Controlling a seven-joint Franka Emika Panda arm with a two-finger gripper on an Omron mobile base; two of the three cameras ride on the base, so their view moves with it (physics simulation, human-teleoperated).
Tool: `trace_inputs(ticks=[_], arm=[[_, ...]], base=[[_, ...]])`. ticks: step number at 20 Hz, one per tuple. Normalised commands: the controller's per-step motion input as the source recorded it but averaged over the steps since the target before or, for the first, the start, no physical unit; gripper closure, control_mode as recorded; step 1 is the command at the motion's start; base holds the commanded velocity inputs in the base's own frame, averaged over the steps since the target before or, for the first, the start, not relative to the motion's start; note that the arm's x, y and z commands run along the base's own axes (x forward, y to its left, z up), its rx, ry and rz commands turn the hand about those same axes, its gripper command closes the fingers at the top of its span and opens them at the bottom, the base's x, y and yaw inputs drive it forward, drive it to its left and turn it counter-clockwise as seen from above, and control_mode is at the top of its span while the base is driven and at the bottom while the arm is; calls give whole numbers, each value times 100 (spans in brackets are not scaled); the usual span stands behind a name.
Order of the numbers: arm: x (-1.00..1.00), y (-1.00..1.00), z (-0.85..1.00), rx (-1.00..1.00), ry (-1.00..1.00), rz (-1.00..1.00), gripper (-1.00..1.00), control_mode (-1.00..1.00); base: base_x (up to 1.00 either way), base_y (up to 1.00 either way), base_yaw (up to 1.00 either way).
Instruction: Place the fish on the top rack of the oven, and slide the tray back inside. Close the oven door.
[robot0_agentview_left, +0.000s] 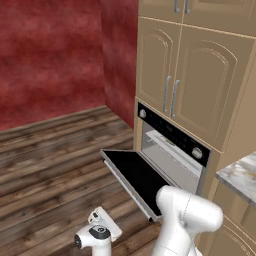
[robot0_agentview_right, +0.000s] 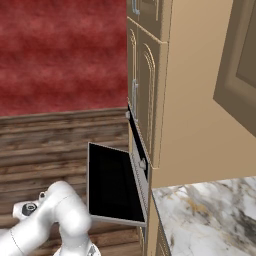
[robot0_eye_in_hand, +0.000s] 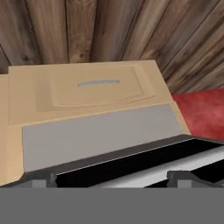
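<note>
We see the oven (robot0_agentview_left: 172, 150) built into tall tan cabinetry (robot0_agentview_left: 200, 85), with its black control strip and round silver knobs above a pale grey interior. The oven door (robot0_agentview_left: 135, 175) is dropped open and slants up from its hinge, its black glass facing up over the wooden floor (robot0_agentview_left: 50, 165). From the right base view the same door (robot0_agentview_right: 112, 182) stands out to the left of the cabinet. A marble countertop (robot0_agentview_right: 210, 215) lies near us on the right. Inside the cavity a pale grey tray (robot0_agentview_left: 160, 142) shows near the top; we cannot make out the fish. Our end effector (robot0_eye_in_hand: 112, 177) has its fingertips (robot0_eye_in_hand: 39, 177) spread wide and holds nothing; it hangs low near the floor, looking toward a tan drawer front (robot0_eye_in_hand: 87, 89).
</note>
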Motion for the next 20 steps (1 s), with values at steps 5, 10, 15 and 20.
trace_inputs(ticks=[5,10,15,20], arm=[[56,2,-21,1,0,0,-100,-100],[54,5,-38,0,0,0,-100,-100],[44,3,-68,0,0,0,-100,-100],[43,2,-66,0,0,0,-100,-100]], base=[[0,0,0],[0,0,0],[0,0,0],[0,0,0]])
